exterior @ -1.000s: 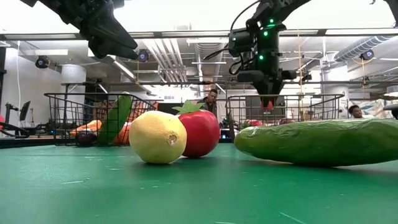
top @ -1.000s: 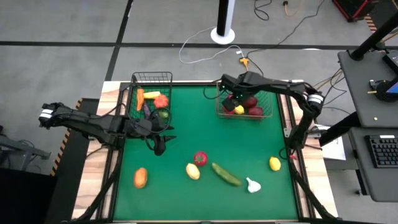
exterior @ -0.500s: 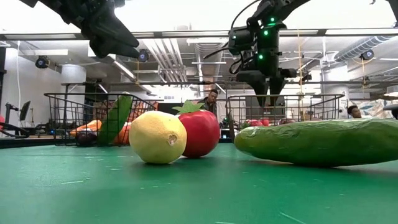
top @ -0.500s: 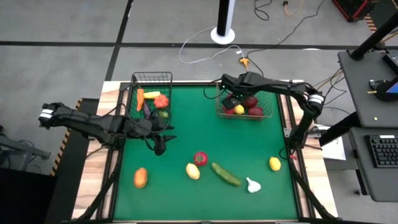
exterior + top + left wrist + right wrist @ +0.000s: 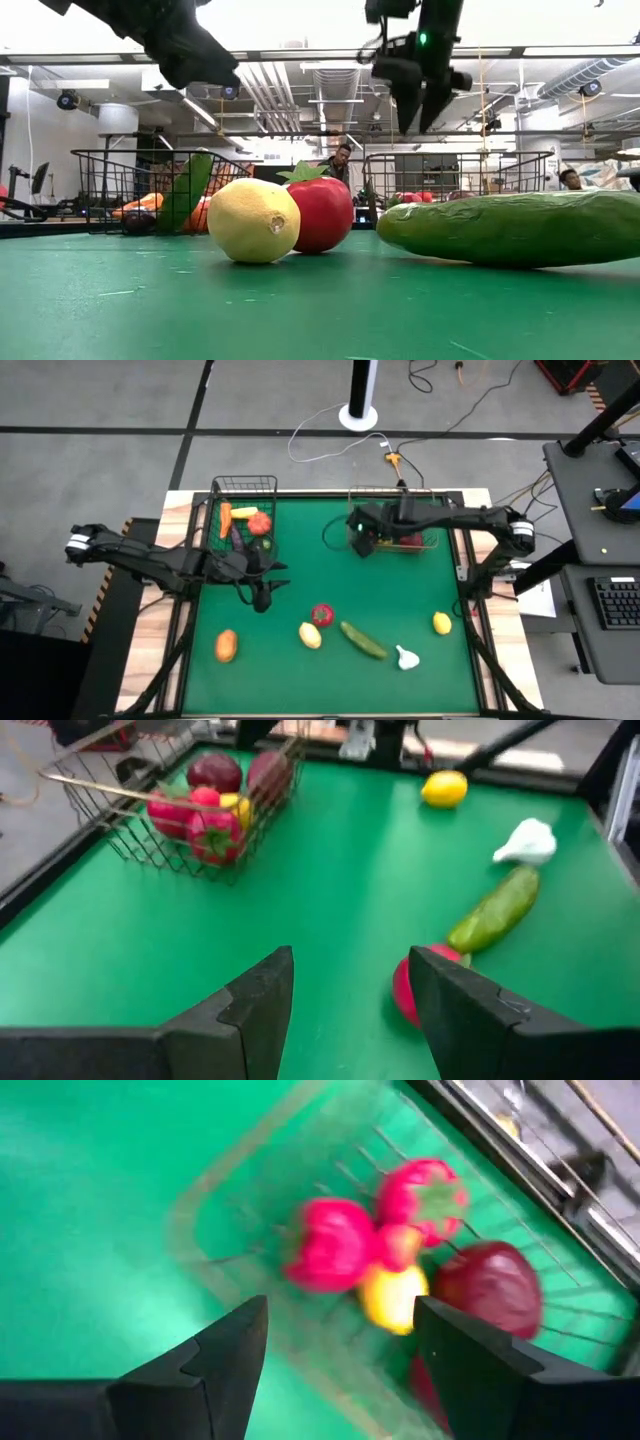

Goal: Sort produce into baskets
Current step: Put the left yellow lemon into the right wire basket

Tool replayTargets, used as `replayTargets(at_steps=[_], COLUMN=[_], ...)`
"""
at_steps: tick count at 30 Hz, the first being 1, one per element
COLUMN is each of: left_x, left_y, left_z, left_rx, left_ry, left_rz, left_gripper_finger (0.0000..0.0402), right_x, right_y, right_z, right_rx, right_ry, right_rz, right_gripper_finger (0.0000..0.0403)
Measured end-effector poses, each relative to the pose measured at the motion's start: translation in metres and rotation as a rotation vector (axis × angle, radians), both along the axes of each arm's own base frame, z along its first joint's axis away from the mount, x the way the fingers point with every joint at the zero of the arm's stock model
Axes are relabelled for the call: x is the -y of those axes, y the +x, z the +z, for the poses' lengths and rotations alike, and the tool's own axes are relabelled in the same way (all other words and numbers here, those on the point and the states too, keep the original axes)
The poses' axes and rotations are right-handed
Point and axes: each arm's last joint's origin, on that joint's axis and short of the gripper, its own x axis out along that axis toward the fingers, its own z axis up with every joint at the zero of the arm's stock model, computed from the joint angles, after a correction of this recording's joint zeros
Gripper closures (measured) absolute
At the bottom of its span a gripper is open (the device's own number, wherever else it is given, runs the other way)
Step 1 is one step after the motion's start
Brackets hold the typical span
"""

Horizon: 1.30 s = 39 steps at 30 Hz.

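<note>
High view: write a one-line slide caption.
Right gripper open above the wide basket's near-left corner; left gripper open over the mat, six produce pieces unsorted.

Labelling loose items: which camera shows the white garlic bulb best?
High view: the white garlic bulb lies unobstructed on the green mat, beside the green cucumber. The left wrist view shows it farther off and softer. The low and right wrist views don't show it.

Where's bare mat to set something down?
Free: mid-mat between the black basket and the wider basket; front corner left of the orange fruit. Crowded: front row from lemon to garlic.
</note>
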Motion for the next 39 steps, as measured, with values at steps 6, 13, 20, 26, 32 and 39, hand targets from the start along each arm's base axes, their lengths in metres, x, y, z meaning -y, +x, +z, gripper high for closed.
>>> replayTargets(at_steps=[6, 13, 20, 26, 32, 39], left_x=[0.006, 0.012, 0.018, 0.021, 0.030, 0.050], left_y=[0.014, 0.032, 0.050, 0.062, 0.050, 0.032], left_z=[-0.016, -0.025, -0.020, -0.027, -0.037, -0.037], left_rx=[-0.061, -0.032, -0.036, -0.081, -0.227, -0.311], left_ry=[0.030, 0.070, 0.123, 0.155, 0.122, 0.056], left_rz=[-0.028, -0.174, -0.269, -0.292, -0.336, -0.531], left_gripper_finger=[0.0219, 0.0219, 0.0219, 0.0219, 0.0219, 0.0218], right_x=[-0.063, -0.111, -0.132, -0.143, -0.146, -0.146], right_y=[0.015, 0.017, 0.003, -0.001, 0.002, 0.007], right_z=[0.005, 0.008, 0.020, 0.023, 0.019, 0.013], right_rx=[0.107, 0.178, 0.215, 0.235, 0.233, 0.209], right_ry=[-0.021, 0.004, 0.060, 0.054, 0.047, -0.016], right_rz=[0.166, 0.276, 0.297, 0.312, 0.309, 0.322], right_gripper_finger=[0.0158, 0.0156, 0.0156, 0.0156, 0.0156, 0.0156])
